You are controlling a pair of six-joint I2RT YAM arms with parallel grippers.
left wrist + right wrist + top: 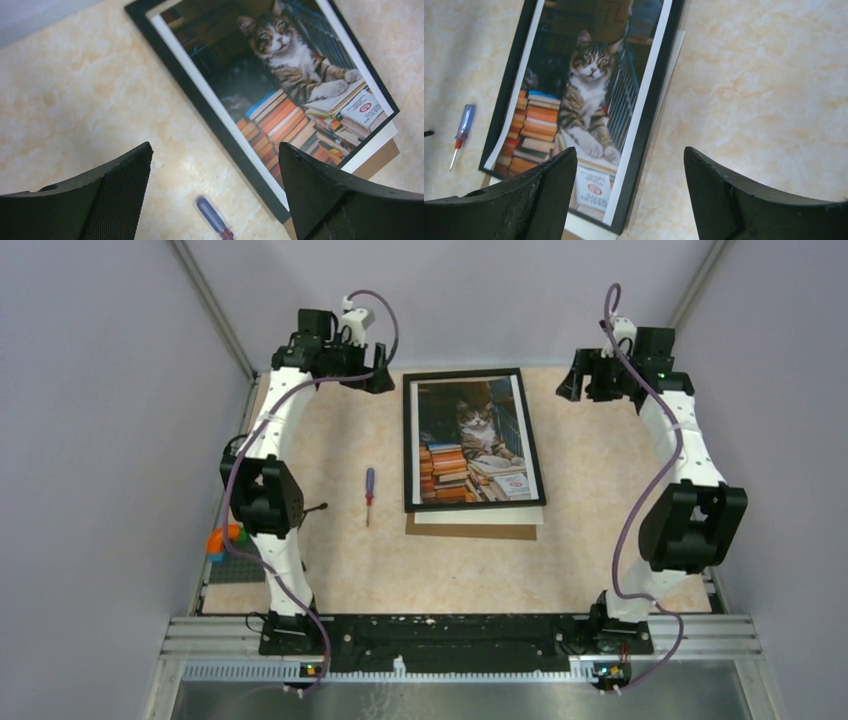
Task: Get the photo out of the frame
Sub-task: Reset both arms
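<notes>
The black frame (408, 440) lies flat on the table's far middle, with the cat photo (470, 445) showing inside it. At its near end a white strip (475, 517) and a brown board (470, 531) stick out from under it. My left gripper (375, 380) hovers open just off the frame's far left corner, holding nothing. My right gripper (575, 380) hovers open off the far right corner, also holding nothing. The left wrist view shows the frame (200, 100) and photo (285, 65) beyond my open left gripper (215, 147). The right wrist view shows the frame (654, 100) and photo (584, 85) above my open right gripper (630, 150).
A small screwdriver (369, 495) with a blue and red handle lies left of the frame, also seen as the screwdriver (214, 217) and the screwdriver (463, 125). Coloured toy blocks (225, 540) and a grey plate (235, 568) sit at the table's left edge. Walls enclose the table.
</notes>
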